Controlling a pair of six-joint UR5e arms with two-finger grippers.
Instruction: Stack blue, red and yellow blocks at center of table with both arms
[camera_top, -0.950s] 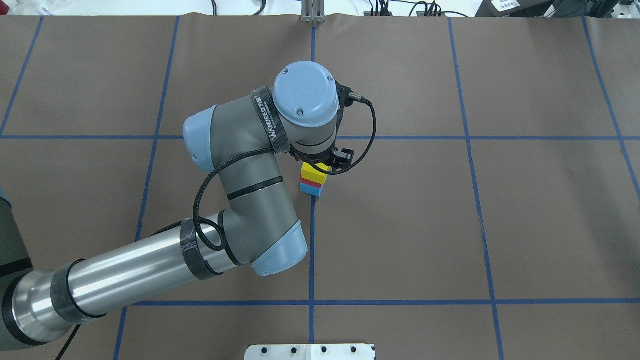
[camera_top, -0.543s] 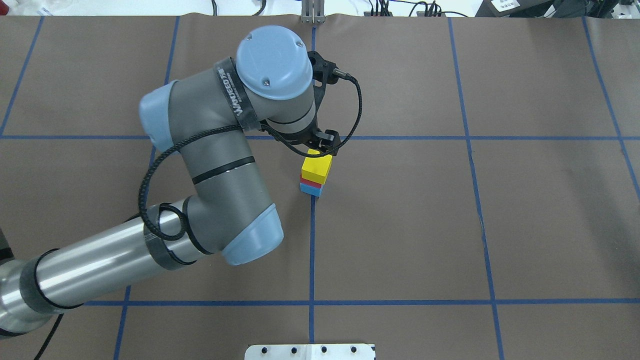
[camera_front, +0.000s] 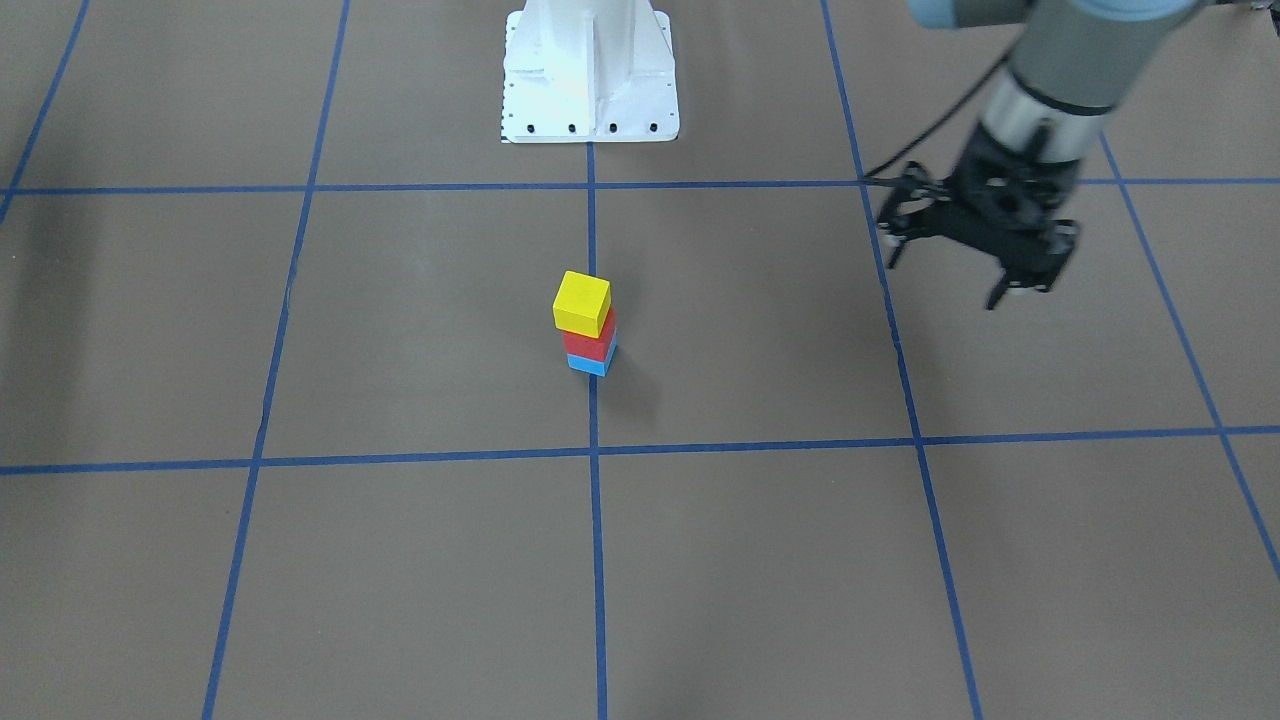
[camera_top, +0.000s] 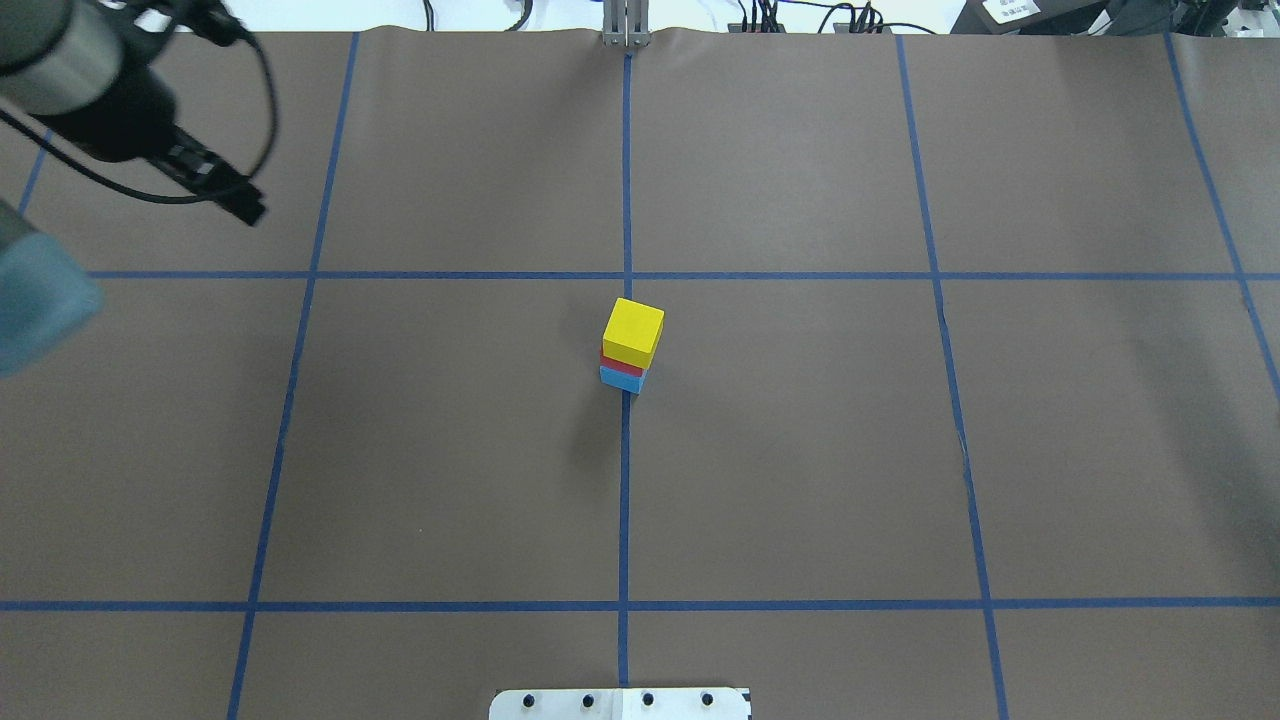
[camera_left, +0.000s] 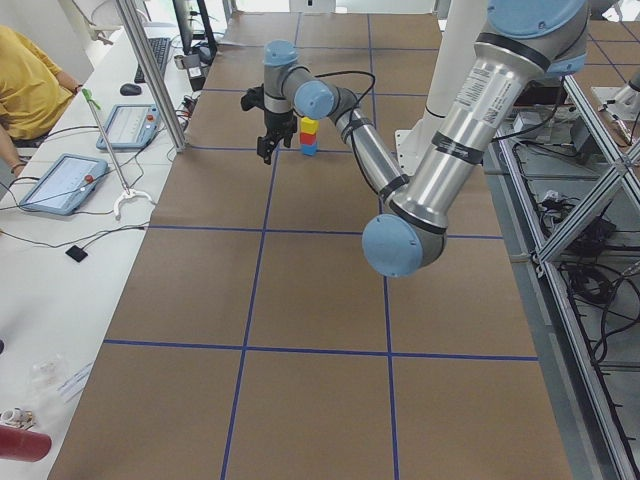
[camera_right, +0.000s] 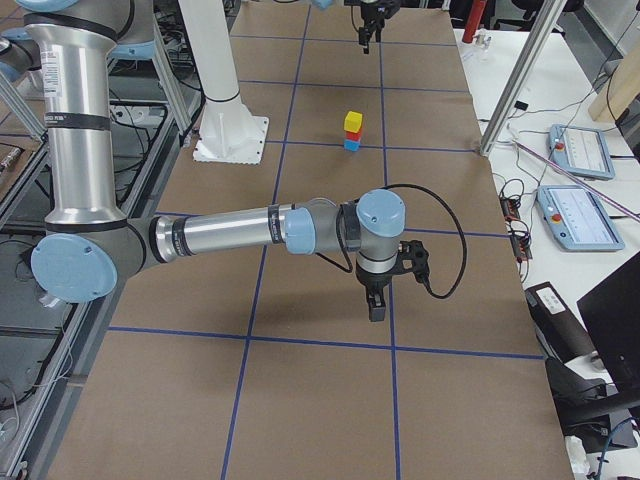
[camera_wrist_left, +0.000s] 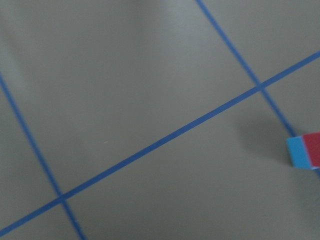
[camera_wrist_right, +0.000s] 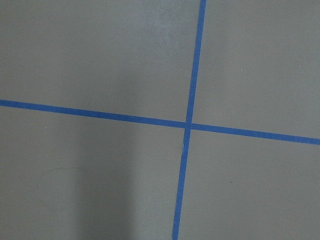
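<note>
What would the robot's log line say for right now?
blocks: yellow block on red block on blue block | left gripper: open, empty, away from blocks | right gripper: open or shut, cannot tell

My left arm (camera_left: 445, 165) spans the upper right of this view, its elbow bent low over the brown tabletop (camera_left: 300, 300) and its forearm stretching away to my left gripper (camera_left: 266, 150). The left gripper hangs with its fingers pointing down over a blue tape line (camera_left: 262, 215). Just to its right as seen here, and apart from it, stands the stack: blue block (camera_left: 308, 149) on the tabletop, red block (camera_left: 308, 138) on that, yellow block (camera_left: 309, 126) on top. Two tablets (camera_left: 60, 180) lie on the white bench alongside, by an operator in yellow (camera_left: 25, 85).
</note>
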